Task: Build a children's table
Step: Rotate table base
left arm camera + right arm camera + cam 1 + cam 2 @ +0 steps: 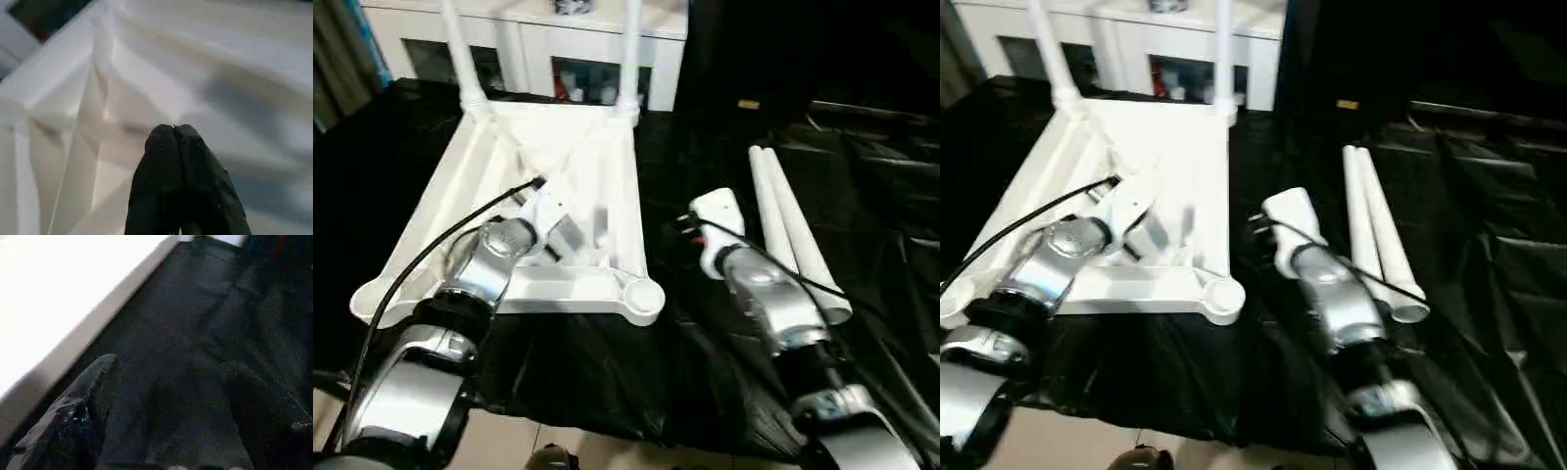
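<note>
On the black-draped surface [724,147], the upturned tabletop [607,157] carries two legs [628,49]; two spare legs [793,225] lie right. Left gripper [175,128] jaws closed, empty, above ribs; right gripper [166,377] jaws wide. Grasp a spare leg mid-length, then align it squarely with the empty socket [642,294].

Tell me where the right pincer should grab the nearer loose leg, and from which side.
Probably mid-shaft on the nearer loose leg, coming from above with the fingers across the tube. It lies flat on the black cloth against the second leg, so only its top and cabinet-free left side look reachable.
</note>
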